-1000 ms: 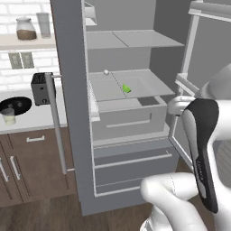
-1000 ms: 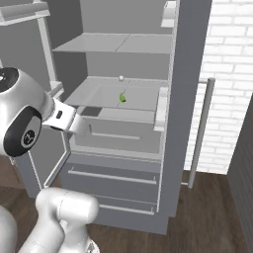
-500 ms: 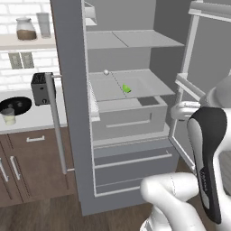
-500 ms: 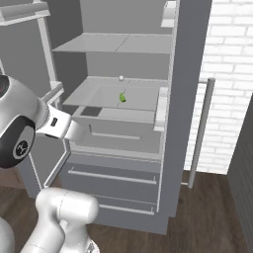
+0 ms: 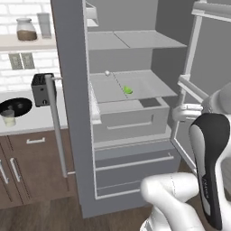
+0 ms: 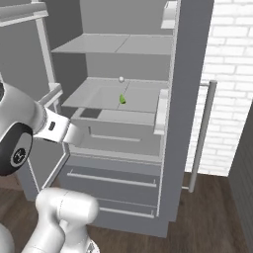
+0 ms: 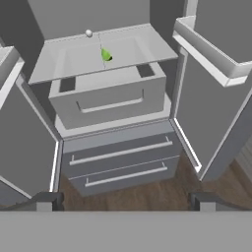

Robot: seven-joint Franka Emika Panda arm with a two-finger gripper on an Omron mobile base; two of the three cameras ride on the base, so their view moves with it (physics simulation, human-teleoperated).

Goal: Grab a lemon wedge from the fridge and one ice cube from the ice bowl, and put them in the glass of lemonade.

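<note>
Dark wood flooring (image 7: 147, 194) runs along the foot of the fridge (image 5: 72, 135), which stands with both doors swung wide. Nearest the camera in the hand view, the two dark tips of the jaws (image 7: 125, 202) rise well apart at the bottom edge, spread fully, with nothing between them; they hang in front of the fridge, short of its interior. In the right base view the white forearm reaches toward the left-hand door.

Beyond the jaws come the two lower drawers (image 7: 118, 165) with their pale bar pulls, both closed. Above them a crisper bin (image 7: 110, 96) sits beneath a flat glass shelf (image 7: 74, 56). On that shelf, toward its middle, lies the lemon wedge (image 7: 106, 54), tiny and yellow-green, also seen at (image 5: 128, 90) and (image 6: 122, 99). A small pale ball (image 7: 88, 33) rests near the shelf's back edge, just behind the wedge.

Left of the fridge in the left base view, a pale tabletop (image 5: 31, 122) over brown cupboards carries the glass of lemonade (image 5: 8, 118), and just behind it the black ice bowl (image 5: 16, 106). A dark toaster (image 5: 40, 89) stands beside the bowl. Farther back, a brown-filled jar (image 5: 26, 29) sits on a wall shelf against white brick.
</note>
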